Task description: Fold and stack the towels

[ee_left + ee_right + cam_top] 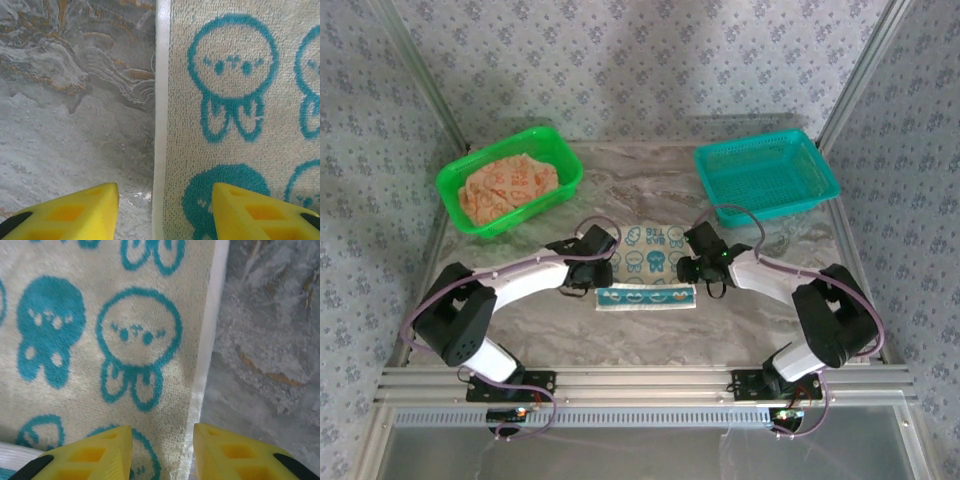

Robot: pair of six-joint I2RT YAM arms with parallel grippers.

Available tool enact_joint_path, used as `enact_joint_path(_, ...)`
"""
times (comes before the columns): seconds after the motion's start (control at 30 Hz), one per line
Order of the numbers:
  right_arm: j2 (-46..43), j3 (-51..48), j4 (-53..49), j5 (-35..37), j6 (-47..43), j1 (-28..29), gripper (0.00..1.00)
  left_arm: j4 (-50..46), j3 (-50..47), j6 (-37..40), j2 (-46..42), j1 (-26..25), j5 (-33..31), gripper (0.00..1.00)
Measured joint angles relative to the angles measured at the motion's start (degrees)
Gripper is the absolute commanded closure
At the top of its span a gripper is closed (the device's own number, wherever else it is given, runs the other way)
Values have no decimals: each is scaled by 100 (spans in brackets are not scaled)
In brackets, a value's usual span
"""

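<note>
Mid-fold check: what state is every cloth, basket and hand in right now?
Cream terry towel with teal figures: flat on the table, far part folded over toward the near side.
Orange printed towel: crumpled in the green plastic basket.
Teal plastic basket: upright, empty.
Left hand: open, straddling the cream towel's left edge.
Right hand: open, straddling its right edge.

Both arms reached forward from their bases and bent inward at the elbows, so the 2 wrists faced each other near the middle. The left gripper (578, 276) pointed down, its 2 yellow fingers (75, 214) parted with a clear gap between them. The right gripper (698, 266) also pointed down, its 2 fingers (95, 454) likewise spread apart.
</note>
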Motion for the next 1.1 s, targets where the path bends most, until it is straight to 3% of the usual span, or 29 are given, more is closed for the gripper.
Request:
enact_joint_path(0.2,-118,-216,-140,243,138,208,65,-105,-131,-7,-59,-232,-9,50)
enact_joint_path(0.63,-1364,-717,-658,542,560,658,66,-568,-439,-260,-688,-616,-190,51)
enact_joint_path(0.8,-1283,-706,-695,435,612,656,73,-592,-420,-236,-684,-612,-264,61)
enact_joint_path(0.97,-804,-407,-597,354,531,656,88,-566,31,-114,-361,-562,-243,89)
enact_joint_path(1.1,-280,-50,-299,249,398,656,89,-354,629,-59,177,-483,-192,93)
